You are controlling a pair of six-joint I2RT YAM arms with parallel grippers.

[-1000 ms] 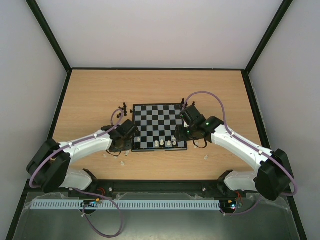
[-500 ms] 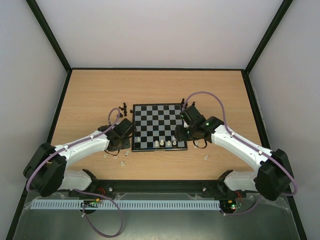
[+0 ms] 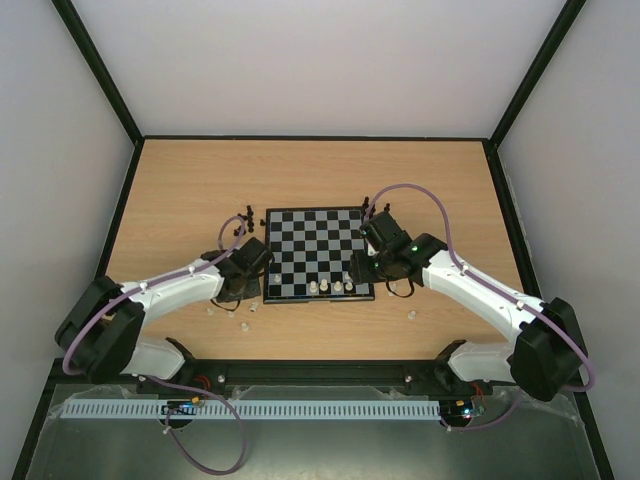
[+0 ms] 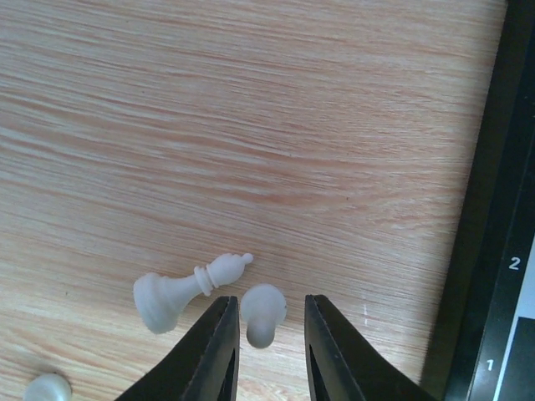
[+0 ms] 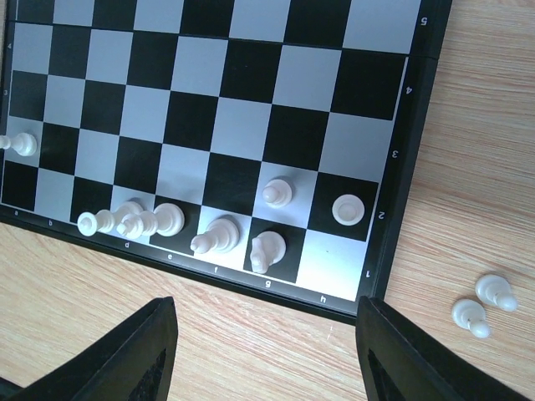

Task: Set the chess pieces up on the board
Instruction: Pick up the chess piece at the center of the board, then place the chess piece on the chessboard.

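Your left gripper (image 4: 269, 302) hangs low over the table (image 4: 251, 125). Its jaws are spread a little around a white pawn (image 4: 261, 316). The pawn sits close to the left finger and a gap shows on its other side, so nothing is pinched. A white bishop (image 4: 188, 288) lies on its side just at 9 o'clock of that pawn. The edge of the board (image 4: 493, 251) runs past at 3 o'clock.

Your right gripper (image 5: 263, 307) hovers over the board's near edge, jaws spread wide and empty. In its view, white chess pieces (image 5: 214, 237) stand along the two nearest rows, a knight (image 5: 264, 249) among them. Two more white pawns (image 5: 496, 292) rest on the wood at 4 o'clock, off the board.

From above, the board lies mid-table between both arms, with black pieces (image 3: 243, 215) clustered at its 10 o'clock corner.
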